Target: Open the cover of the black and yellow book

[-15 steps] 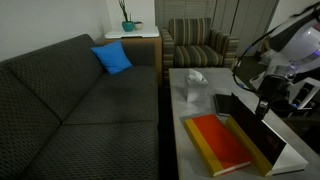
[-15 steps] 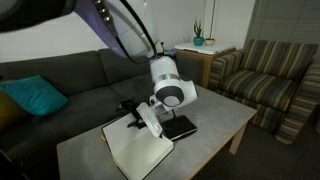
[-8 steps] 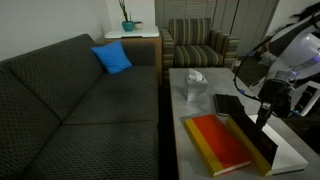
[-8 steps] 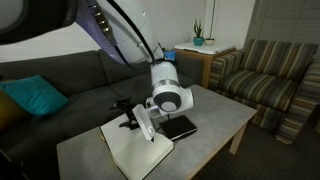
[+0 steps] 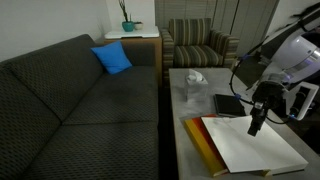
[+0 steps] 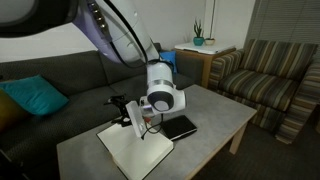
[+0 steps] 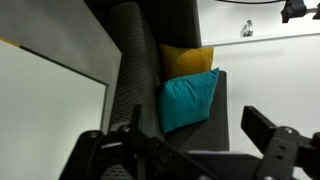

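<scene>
The black and yellow book (image 5: 275, 152) lies wide open on the table (image 5: 180, 105), white sides up. The cover (image 5: 228, 140) is flipped flat and rests on the orange book (image 5: 192, 132), so the job looks done. The pincer (image 5: 255, 122) hangs just above the pages, spread open, holding nothing. Up is free; a small black book (image 5: 228, 104) sits near, and the table edge is close

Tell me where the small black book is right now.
In an exterior view the small black book lies flat on the table, just beyond the open book and beside the hand.
</scene>
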Action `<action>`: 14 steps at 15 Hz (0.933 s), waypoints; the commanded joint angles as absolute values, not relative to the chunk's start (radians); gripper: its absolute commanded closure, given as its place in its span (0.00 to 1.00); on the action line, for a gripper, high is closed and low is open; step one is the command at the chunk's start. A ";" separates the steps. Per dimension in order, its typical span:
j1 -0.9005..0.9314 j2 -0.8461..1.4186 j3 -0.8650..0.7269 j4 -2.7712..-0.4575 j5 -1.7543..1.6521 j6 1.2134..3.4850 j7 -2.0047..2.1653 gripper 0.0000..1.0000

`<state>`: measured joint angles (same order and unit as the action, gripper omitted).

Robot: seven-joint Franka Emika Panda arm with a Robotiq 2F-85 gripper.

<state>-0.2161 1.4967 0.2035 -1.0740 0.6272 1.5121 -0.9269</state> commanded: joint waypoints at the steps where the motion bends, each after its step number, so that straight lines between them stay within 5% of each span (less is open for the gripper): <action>1: -0.204 1.497 0.200 -1.091 0.628 1.517 -0.891 0.00; 14: -0.120 1.389 0.083 -1.072 0.413 2.021 -0.888 0.00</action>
